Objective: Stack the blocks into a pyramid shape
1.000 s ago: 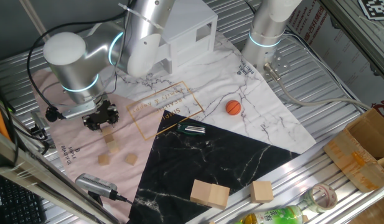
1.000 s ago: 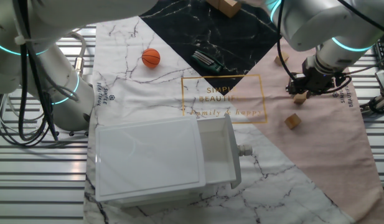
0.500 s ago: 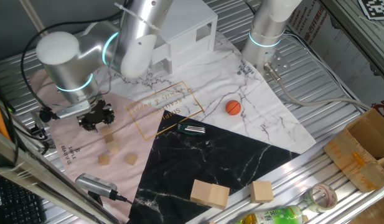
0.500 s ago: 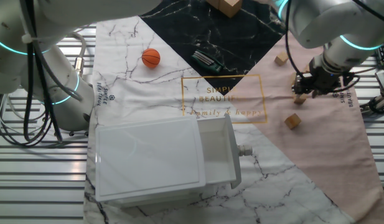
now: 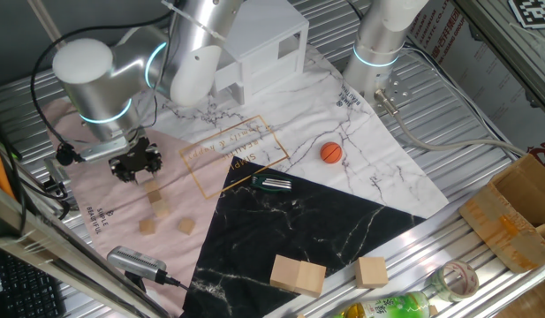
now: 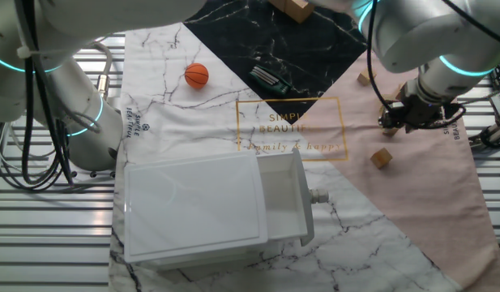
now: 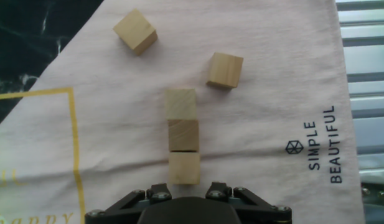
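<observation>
We see the claw (image 7: pixel 185 198) above three blocks (image 7: pixel 182 135) touching in a row ahead of it, two more beyond; it is partly open.

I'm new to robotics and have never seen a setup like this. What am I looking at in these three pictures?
This is a silver robot arm ending in a two-finger gripper. Two pictures come from fixed cameras on different sides of it. The third comes from a camera on the hand, looking down. On the pink cloth lie small wooden cubes: three touching in a line, two more loose nearby. An orange ball and a white drawer box sit farther off. Nothing shows as held, and the fingers are partly open.
</observation>
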You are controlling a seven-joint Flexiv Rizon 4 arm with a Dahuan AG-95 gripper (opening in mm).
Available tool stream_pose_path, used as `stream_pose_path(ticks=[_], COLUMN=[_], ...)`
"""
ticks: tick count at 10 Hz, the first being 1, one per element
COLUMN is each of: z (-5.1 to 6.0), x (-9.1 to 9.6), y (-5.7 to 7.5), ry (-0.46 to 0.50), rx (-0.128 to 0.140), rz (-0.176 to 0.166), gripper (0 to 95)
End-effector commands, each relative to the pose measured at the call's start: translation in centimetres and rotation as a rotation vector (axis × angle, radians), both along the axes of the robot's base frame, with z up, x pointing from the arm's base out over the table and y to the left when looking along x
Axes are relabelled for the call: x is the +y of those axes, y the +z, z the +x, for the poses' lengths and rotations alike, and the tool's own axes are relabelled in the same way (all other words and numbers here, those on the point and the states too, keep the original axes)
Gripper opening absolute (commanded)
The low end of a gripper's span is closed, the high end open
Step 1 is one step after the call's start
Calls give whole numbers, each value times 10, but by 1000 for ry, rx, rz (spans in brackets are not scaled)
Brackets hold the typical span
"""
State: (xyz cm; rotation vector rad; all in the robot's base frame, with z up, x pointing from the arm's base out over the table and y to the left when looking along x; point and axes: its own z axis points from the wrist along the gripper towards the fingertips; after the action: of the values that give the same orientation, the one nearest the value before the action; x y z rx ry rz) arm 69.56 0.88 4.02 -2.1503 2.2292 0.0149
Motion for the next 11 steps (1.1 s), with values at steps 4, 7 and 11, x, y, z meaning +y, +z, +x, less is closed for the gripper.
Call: stream_pose_path(ticks=[4, 7, 11], z=[-7, -10, -8], x=[-13, -16, -16], y=[-3, -4, -4], ry=[-29, -69, -117], rx=[-2, -1, 4], rz=[-32, -37, -27], gripper=[380, 380, 190])
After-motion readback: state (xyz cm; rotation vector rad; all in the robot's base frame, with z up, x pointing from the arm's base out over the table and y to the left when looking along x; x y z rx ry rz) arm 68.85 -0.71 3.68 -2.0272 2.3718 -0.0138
